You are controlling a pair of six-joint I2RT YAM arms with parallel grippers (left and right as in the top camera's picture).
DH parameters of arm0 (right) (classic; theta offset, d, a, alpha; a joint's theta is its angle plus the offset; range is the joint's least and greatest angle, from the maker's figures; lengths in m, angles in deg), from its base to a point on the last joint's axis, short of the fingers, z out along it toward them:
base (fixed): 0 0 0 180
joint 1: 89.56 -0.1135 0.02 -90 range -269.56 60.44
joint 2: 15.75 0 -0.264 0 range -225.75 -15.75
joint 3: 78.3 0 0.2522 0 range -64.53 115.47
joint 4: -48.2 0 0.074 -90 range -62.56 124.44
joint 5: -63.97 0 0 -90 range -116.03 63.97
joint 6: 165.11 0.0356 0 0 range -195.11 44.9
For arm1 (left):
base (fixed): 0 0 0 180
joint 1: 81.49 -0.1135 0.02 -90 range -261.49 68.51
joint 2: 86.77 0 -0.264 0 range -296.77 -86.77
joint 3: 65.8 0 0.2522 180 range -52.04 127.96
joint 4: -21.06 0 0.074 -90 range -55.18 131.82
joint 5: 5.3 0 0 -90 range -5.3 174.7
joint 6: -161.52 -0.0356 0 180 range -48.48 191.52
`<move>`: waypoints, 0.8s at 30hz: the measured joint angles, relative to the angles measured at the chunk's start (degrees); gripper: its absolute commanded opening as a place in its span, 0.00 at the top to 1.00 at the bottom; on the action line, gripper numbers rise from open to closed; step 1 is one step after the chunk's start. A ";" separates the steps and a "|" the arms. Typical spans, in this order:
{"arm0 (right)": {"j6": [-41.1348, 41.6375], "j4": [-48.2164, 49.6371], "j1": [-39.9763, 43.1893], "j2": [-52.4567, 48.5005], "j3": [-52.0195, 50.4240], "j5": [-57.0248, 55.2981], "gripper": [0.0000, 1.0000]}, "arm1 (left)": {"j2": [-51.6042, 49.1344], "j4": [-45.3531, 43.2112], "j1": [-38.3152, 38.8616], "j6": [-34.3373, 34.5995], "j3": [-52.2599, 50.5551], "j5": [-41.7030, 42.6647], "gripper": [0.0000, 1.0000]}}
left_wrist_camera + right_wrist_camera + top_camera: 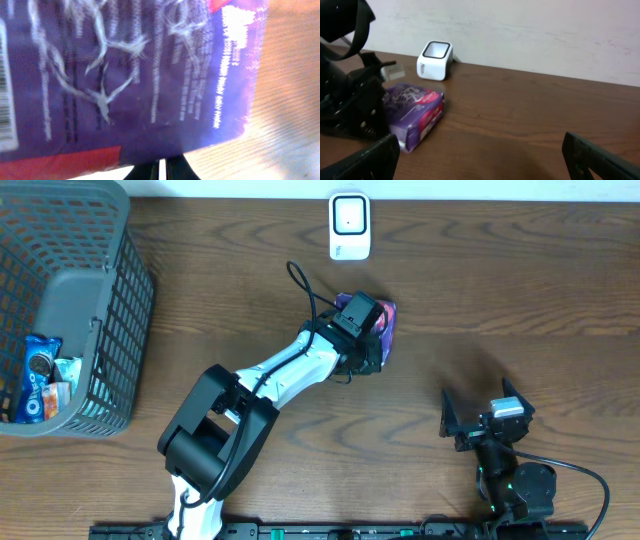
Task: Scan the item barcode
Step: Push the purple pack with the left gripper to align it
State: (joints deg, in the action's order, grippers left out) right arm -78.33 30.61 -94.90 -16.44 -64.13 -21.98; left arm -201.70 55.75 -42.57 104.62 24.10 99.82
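Observation:
The item is a purple package [389, 320] with red trim, lying on the wooden table just below the white scanner [349, 225]. My left gripper [360, 330] sits on top of it and hides most of it from overhead. In the left wrist view the package [150, 75] fills the frame, with a strip of barcode [6, 100] at its left edge. My left gripper [162, 169] is shut, its tips pinched at the package's near edge. In the right wrist view the package [415, 107] lies flat in front of the scanner [435, 61]. My right gripper [480, 406] stands open, holding nothing.
A grey mesh basket [120, 310] stands at the far left with a blue snack pack [40, 375] and other items inside. In the right wrist view my right gripper [482, 165] is spread wide over bare wood. A pale wall runs behind the table.

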 measured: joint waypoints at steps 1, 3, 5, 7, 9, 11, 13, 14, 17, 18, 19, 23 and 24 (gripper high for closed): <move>0.00 0.00 0.00 0.00 0.00 -0.02 0.01 | 0.00 -1.40 0.00 0.57 0.00 0.02 0.93; 0.00 0.00 0.00 0.00 0.00 0.00 0.01 | 0.00 -3.04 0.00 1.49 0.00 0.02 0.93; 0.00 0.00 0.00 0.00 0.00 -0.02 0.01 | 0.00 -5.51 0.00 1.90 0.00 0.02 0.92; 0.00 0.00 0.00 0.00 0.00 0.00 0.01 | 0.00 -5.53 -0.04 2.08 0.00 0.11 0.93; 0.00 0.00 0.00 0.00 0.00 0.00 0.01 | 0.02 -5.42 -0.26 2.08 0.00 0.85 0.88; 0.00 0.00 0.00 0.00 0.00 0.00 0.01 | 0.44 -4.55 -0.94 2.21 0.00 1.62 0.55; 0.00 0.02 0.00 0.00 0.00 -0.02 0.01 | 2.93 -2.51 -2.51 2.12 0.00 2.40 0.18; 0.00 0.00 0.00 0.00 0.00 0.00 0.01 | 4.98 -1.40 -3.39 1.20 -0.02 3.15 0.01; 0.00 -0.02 0.00 0.00 0.00 0.00 0.01 | 14.19 -1.36 -7.10 -3.63 -0.07 7.41 0.02; 0.00 0.00 0.00 0.00 0.00 -0.02 0.01 | 17.29 -1.40 -8.26 -5.20 -0.07 9.07 0.02; 0.00 0.00 0.00 0.00 0.00 -0.02 0.01 | 22.77 -1.44 -10.12 -8.31 -0.04 11.61 0.02; 0.00 0.00 0.00 0.00 0.00 0.00 0.01 | 34.10 -1.33 -16.87 -13.88 0.02 13.27 0.02; 0.00 0.00 0.00 0.00 0.00 -0.02 0.01 | 36.98 -0.35 -20.90 -14.93 0.04 12.07 0.02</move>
State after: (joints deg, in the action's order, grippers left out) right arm -78.33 30.61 -94.90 -16.44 -64.13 -22.00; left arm -164.72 55.40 -63.46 89.70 24.14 111.88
